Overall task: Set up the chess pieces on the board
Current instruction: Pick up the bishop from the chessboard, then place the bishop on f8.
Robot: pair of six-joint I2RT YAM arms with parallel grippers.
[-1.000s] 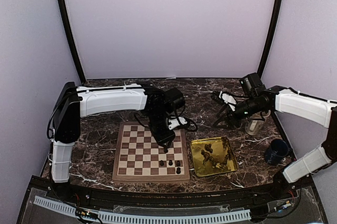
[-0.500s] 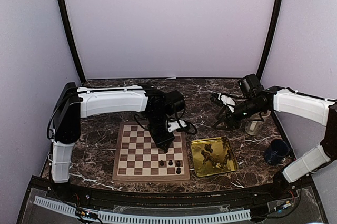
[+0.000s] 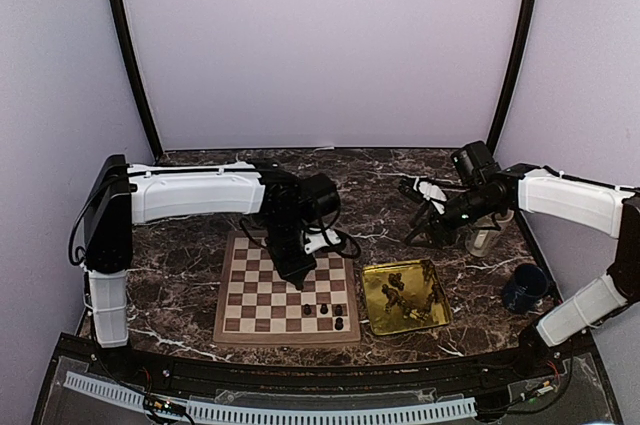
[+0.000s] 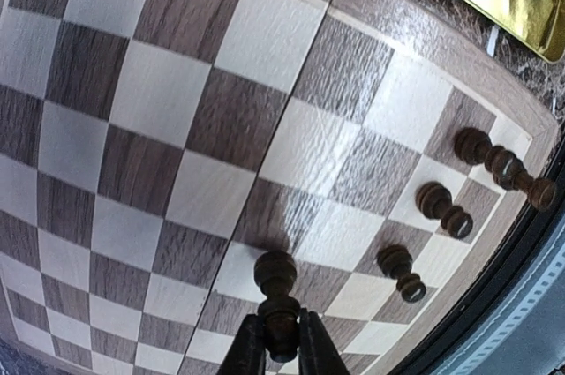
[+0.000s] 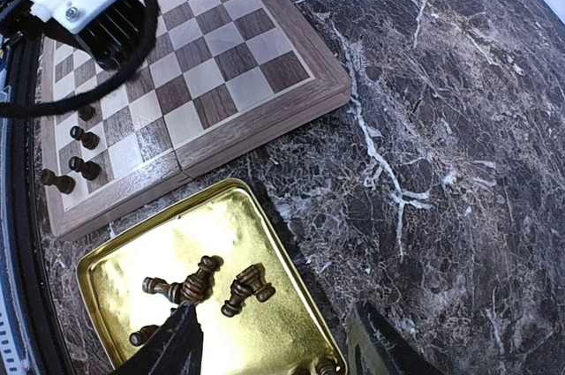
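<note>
- The left claw [image 4: 279, 350] is clamped on a dark chess piece [image 4: 275, 280], base down over the board [image 4: 177, 128], likely for a square landing.
- Just beyond it stand a few set pieces [image 4: 434, 201].
- The right claw [image 5: 281, 348] gapes empty above the gold tray [image 5: 212, 234] of spares.
- Marbled worktop [image 5: 441, 128], pale walls.

Soft, even overhead light; views mostly sharp.
The gold tray [image 5: 177, 243] glares brightly; beside it the board [image 4: 177, 128] bulges with wide-angle distortion, its squares carrying a pale sheen.

Open squares across the board [image 3: 250, 295]; chess pieces [image 3: 338, 311] at its near-right corner.
</note>
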